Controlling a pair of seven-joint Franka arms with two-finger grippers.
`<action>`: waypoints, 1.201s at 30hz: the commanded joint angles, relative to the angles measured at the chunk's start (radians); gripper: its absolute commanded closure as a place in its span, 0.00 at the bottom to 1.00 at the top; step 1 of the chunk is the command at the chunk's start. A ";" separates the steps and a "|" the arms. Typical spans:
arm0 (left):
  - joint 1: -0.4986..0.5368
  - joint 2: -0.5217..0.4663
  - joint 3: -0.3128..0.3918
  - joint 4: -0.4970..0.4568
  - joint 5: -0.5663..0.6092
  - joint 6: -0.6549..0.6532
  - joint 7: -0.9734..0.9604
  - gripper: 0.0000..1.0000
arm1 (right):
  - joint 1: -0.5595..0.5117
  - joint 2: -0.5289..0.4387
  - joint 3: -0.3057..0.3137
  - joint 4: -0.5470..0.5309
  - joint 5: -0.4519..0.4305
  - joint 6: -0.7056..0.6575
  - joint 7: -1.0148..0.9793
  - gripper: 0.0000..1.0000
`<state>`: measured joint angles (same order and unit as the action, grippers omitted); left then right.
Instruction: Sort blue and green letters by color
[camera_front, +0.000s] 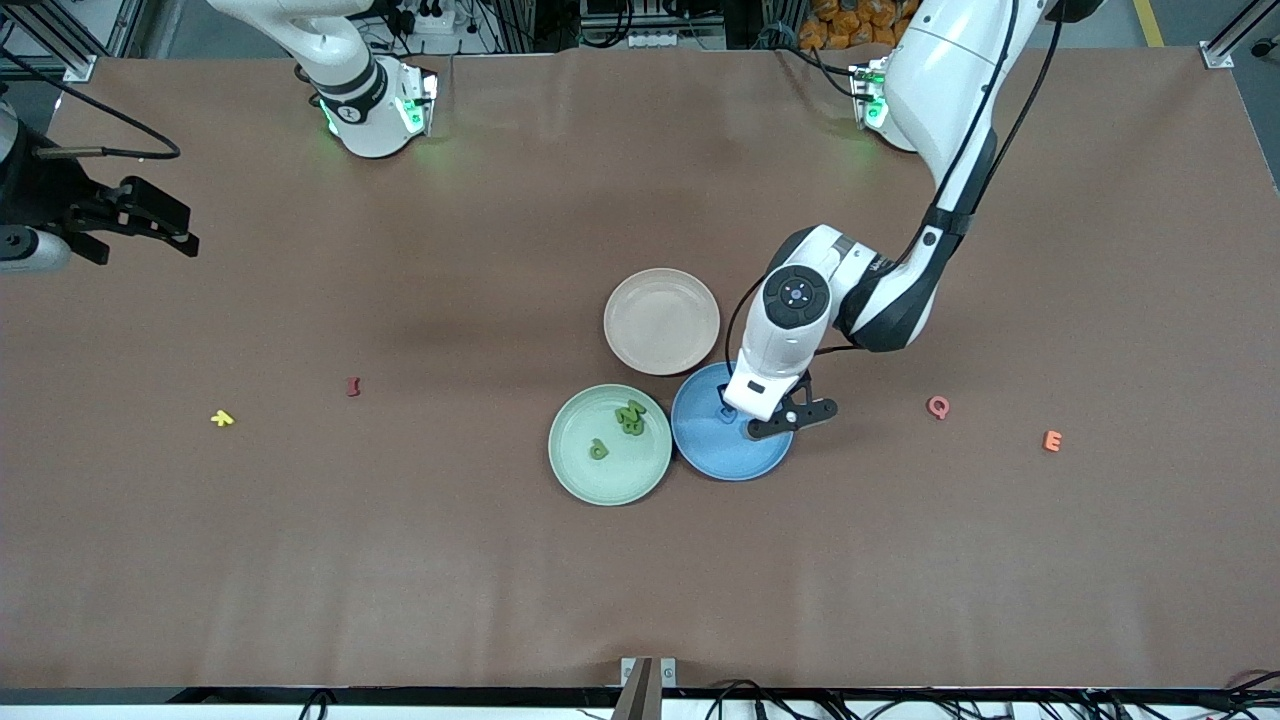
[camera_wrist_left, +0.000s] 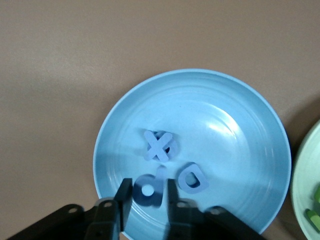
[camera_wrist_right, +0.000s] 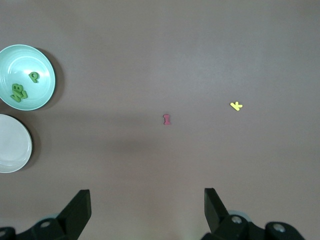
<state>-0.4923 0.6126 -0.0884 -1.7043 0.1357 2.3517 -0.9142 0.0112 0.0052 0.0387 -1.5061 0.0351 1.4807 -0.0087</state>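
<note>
My left gripper (camera_front: 740, 416) is low over the blue plate (camera_front: 730, 460), letting go of a blue P-shaped letter (camera_wrist_left: 150, 186) between its fingertips. In the left wrist view the blue plate (camera_wrist_left: 240, 125) holds a blue X (camera_wrist_left: 158, 145) lying over another blue letter (camera_wrist_left: 173, 146), and a blue D (camera_wrist_left: 192, 179). The green plate (camera_front: 575, 470) holds a small pile of green letters (camera_front: 631, 416) and a single green P (camera_front: 598, 450). These also show in the right wrist view (camera_wrist_right: 19, 92). My right gripper (camera_front: 190, 232) waits, open and empty, at the right arm's end of the table.
An empty beige plate (camera_front: 661, 320) sits farther from the front camera than the two colored plates. A pink Q (camera_front: 937, 406) and an orange E (camera_front: 1052, 441) lie toward the left arm's end. A dark red letter (camera_front: 352, 386) and a yellow letter (camera_front: 222, 418) lie toward the right arm's end.
</note>
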 joint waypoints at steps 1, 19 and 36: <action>0.003 0.009 0.002 0.025 -0.005 -0.022 -0.012 0.00 | 0.001 -0.028 0.001 -0.040 -0.012 0.010 -0.011 0.00; 0.055 -0.022 -0.005 0.017 0.010 -0.025 0.001 0.00 | 0.007 -0.053 0.013 -0.106 -0.018 0.064 -0.010 0.00; 0.345 -0.079 -0.025 0.011 0.048 -0.060 0.454 0.00 | 0.003 -0.045 0.026 -0.088 -0.017 0.052 -0.008 0.00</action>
<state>-0.2130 0.5606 -0.0961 -1.6809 0.1637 2.3119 -0.5634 0.0188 -0.0132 0.0564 -1.5699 0.0311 1.5273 -0.0094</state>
